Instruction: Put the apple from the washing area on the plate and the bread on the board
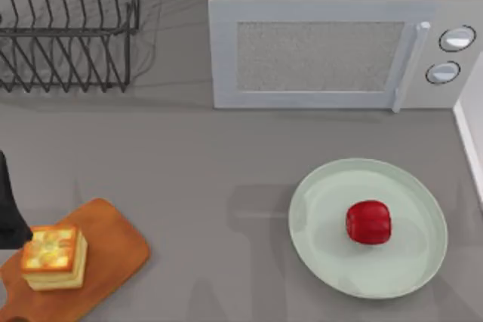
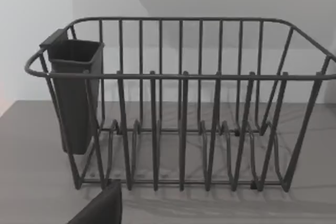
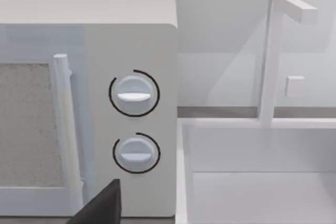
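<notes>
At the left edge of the table (image 1: 226, 171) we see a dark part of our left arm (image 1: 7, 216), just beside the board; we cannot tell if its fingers are apart or together. The board (image 1: 106, 254) lies at the near left corner of the table, and the bread (image 1: 53, 256) sits on its left part, toasted side up. At the far left corner stands a dark wire dish rack (image 1: 68, 28); in the left wrist view it carries a dark cutlery cup (image 2: 73, 93) on one end. A white microwave (image 1: 339, 43) stands along the far edge, with two round knobs (image 3: 134, 94) beside its door handle. The plate (image 1: 332, 246) lies near the near right corner, and the apple (image 1: 368, 222) rests on it, at the centre. In the right wrist view a white sink basin (image 3: 252, 182) with a faucet (image 3: 270, 51) is beside the microwave, and a dark piece of our right gripper (image 3: 102, 205) shows low in front; whether it is open we cannot tell.
</notes>
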You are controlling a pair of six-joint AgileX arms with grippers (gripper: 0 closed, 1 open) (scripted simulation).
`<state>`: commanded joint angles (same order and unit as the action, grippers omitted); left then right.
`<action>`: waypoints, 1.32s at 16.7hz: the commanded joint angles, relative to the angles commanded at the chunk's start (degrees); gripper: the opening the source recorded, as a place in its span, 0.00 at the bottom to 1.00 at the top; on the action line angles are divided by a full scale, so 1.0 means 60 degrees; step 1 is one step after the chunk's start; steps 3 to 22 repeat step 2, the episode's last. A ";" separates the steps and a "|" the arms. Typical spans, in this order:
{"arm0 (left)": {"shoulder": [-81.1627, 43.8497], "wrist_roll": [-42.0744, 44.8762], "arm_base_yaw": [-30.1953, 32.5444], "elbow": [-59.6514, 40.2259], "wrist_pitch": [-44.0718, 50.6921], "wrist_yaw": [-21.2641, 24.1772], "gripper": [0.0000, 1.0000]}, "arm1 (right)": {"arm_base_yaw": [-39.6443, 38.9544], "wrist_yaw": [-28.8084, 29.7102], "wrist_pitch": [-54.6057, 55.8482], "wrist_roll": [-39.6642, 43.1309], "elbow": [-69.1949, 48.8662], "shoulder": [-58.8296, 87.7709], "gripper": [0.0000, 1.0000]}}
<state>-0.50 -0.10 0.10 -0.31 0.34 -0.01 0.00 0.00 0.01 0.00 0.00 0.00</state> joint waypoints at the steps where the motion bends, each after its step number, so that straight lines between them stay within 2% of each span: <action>1: 0.0084 0.0017 -0.0017 0.0051 -0.0056 0.0001 1.00 | 0.0000 0.0000 0.0000 0.0000 0.0000 0.0000 1.00; 22: 0.0084 0.0017 -0.0017 0.0051 -0.0056 0.0001 1.00 | 0.0000 0.0000 0.0000 0.0000 0.0000 0.0000 1.00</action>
